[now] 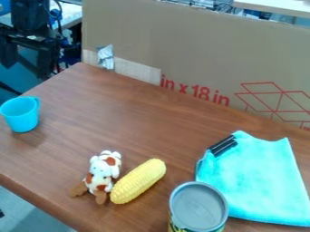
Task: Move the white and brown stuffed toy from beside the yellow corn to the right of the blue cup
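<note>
At the upper left my black gripper (26, 67) hangs beyond the table's far left corner, its fingers spread apart with nothing seen held between them. Among the things on the table, the light-blue cup (21, 115) at the left edge is nearest to it. A small white and brown spotted plush animal (100, 173) lies toward the front, right beside a yellow corn cob (138, 181) lying diagonally. A metal can (198, 207) stands upright at the bottom edge. At the right is a turquoise cloth (260, 179), with a dark two-bar piece (223, 145) at its upper left corner.
The brown wooden table (136, 120) has a large cardboard panel (200, 50) standing along its back edge, with a silvery piece of tape (105, 57) near the panel's left end. Blue and dark cables are behind the table at the upper left.
</note>
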Robot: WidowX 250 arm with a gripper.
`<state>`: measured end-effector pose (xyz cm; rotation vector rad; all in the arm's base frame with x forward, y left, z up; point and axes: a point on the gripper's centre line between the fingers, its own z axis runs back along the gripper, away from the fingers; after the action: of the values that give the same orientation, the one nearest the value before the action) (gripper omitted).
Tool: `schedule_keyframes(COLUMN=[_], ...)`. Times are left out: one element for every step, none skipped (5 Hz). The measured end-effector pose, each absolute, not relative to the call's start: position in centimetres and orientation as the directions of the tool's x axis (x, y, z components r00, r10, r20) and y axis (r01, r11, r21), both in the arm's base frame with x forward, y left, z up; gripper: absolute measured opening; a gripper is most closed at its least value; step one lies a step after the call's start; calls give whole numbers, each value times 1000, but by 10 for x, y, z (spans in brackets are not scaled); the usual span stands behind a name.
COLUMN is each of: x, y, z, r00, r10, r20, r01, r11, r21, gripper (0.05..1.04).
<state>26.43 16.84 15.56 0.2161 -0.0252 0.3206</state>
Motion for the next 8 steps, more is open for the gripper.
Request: schedule_keyframes(x=[263, 255, 244, 227, 229, 236, 241, 243], y=[166, 135, 107, 89, 78, 63, 52, 39], z=[146, 125, 119, 110, 105, 96, 91, 86], r00=[952, 989, 996, 992, 992, 993, 991, 987], r10=[306, 147, 6, -53, -74, -73, -96, -122], r20=[30, 30, 92, 114, 102, 92, 95, 101], r01=[-306, -150, -14, 55, 77, 76, 100, 129], r11=[931, 977, 996, 998, 997, 997, 994, 990], r21=[200, 150, 85, -16, -30, -23, -37, -63], gripper=[1005, 1005, 1005, 1005, 1005, 1005, 1005, 1005])
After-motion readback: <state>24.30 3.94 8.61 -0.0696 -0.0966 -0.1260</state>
